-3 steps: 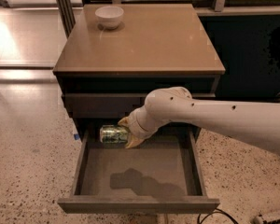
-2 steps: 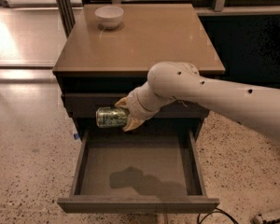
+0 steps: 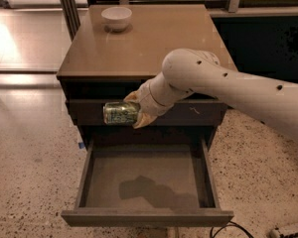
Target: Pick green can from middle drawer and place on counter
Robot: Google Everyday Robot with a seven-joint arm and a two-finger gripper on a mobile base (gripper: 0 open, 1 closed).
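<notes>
The gripper point(image 3: 135, 110) has its fingers closed on the right end of the green can point(image 3: 119, 112), which lies sideways in the air above the open drawer point(image 3: 103, 185). The counter point(image 3: 154, 43) is higher and further back, so I think the can must rise first.

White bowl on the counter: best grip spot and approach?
Pinch the white bowl by its rim from above: it sits upright, mouth up, back left on the counter. The claw holds the green can sideways above the open drawer.
</notes>
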